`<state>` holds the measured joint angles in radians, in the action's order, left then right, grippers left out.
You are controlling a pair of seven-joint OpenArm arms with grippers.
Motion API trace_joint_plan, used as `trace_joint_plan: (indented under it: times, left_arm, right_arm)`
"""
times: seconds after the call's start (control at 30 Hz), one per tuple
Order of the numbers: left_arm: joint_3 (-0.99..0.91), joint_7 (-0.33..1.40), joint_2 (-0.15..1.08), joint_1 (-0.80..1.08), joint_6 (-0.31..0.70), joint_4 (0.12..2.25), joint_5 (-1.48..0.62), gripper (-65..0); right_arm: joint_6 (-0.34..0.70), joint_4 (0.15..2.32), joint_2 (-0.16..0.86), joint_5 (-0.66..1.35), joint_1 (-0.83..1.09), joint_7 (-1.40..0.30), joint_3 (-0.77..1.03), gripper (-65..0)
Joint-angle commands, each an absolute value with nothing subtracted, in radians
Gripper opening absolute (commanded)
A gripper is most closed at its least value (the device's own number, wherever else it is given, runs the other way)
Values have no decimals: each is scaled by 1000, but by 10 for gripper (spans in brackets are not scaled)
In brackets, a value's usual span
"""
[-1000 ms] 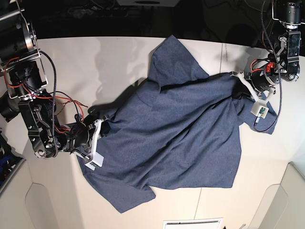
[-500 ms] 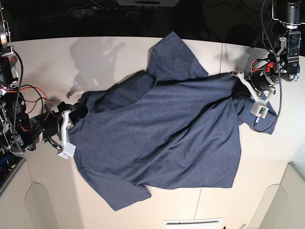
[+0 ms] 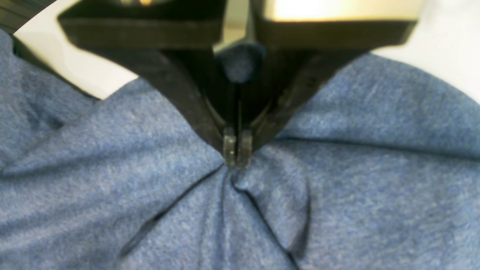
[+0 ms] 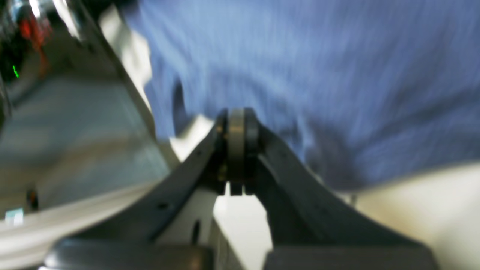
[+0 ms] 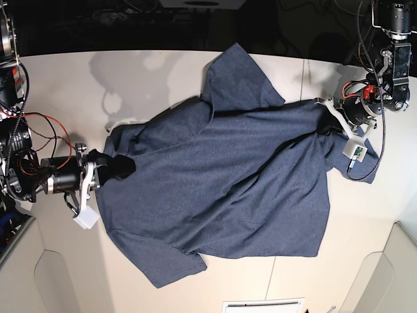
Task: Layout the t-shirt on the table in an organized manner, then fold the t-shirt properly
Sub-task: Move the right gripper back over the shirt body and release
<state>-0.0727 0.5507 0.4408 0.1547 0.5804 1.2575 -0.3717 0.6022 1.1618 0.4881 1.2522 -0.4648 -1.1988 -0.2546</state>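
Left wrist view: the left gripper [image 3: 236, 153] has its jaws pressed together on a pinch of the t-shirt [image 3: 337, 195], with a nub of blue cloth bulging up between the black fingers and creases fanning out from the tips. A little white worktop [image 3: 446, 41] shows behind.

Right wrist view: badly blurred. The right gripper [image 4: 236, 150] looks closed, jaws meeting with no gap; the t-shirt [image 4: 318, 75] fills the space beyond the tips. I cannot see any fabric between the jaws, so it seems to be gripping nothing, though the blur leaves that unsure.

Base view: the t-shirt [image 5: 228, 182] lies spread across the middle of the worktop [image 5: 150, 85], plain side up, one sleeve pointing to the far edge and the lower corner rumpled near the front. The left gripper [image 5: 329, 124] grips the cloth at the view's right edge of the shirt. The right gripper [image 5: 120, 166] sits at the shirt's opposite edge, over the fabric.

Risks, as I judge them: if the right gripper has closed on air, any pull from the left alone would drag the whole shirt sideways and bunch it instead of flattening it. A thin pinch on the left could also slip under tension, leaving the near corner folded under
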Motion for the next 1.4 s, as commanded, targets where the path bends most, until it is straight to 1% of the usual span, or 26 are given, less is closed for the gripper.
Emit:
trace_joint_plan:
  times: [0.0,0.07,0.13,0.2,0.23,0.37,0.57,0.63,0.8,0.9,0.97,1.03,1.13,1.17,1.27,1.37]
  left_arm:
    - [-65,711,446,183,521,1232,-255,-650]
    - [-65,711,446,183,521,1232,-255,-650]
    - [-65,711,446,183,521,1232,-255,-650]
    - [-65,711,446,183,521,1232,-255,-650]
    - [-65,711,446,183,520,1232,-255,-650]
    - [-65,712,447,183,521,1232,-254,-650]
    - [-65,715,446,183,520,1232,-254,-650]
    - [-65,715,446,183,520,1232,-254,-650]
    - [-65,715,446,183,520,1232,-254,-650]
    - [-65,715,446,183,520,1232,-254,-650]
    - [-65,714,446,183,520,1232,-255,-650]
    - [-65,714,446,183,520,1232,-255,-650]
    - [-65,715,443,183,520,1232,-273,-650]
    - [-65,715,443,183,520,1232,-273,-650]
    - [-65,715,443,183,520,1232,-273,-650]
    - [-65,715,443,183,520,1232,-273,-650]
  right_arm:
    - [606,1183,471,1237,-492,-1163,-221,-650]
    - [606,1185,421,1103,-492,-1085,-193,-650]
    - [597,1184,370,917,-491,-1016,-207,-650]
    - [585,1184,329,809,-486,-1010,-250,-650]
    - [580,1184,319,796,-484,-1014,-282,-650]
    - [579,1185,322,796,-484,-1065,-403,-650]
    - [579,1185,342,824,-484,-1234,-437,-650]
    - [580,1185,359,875,-484,-1281,-437,-650]
    - [583,1185,432,1074,-484,-1362,-437,-650]
    - [599,1185,467,1165,-484,-1351,-437,-650]
    - [598,1189,466,1163,-484,-1242,-430,-650]
    - [598,1192,441,1079,-485,-1092,-424,-650]
    - [593,1195,373,850,-484,-884,-423,-650]
    - [585,1195,347,793,-484,-846,-423,-650]
    - [581,1195,276,633,-484,-841,-438,-650]
    - [558,1195,248,492,-484,-908,-497,-650]
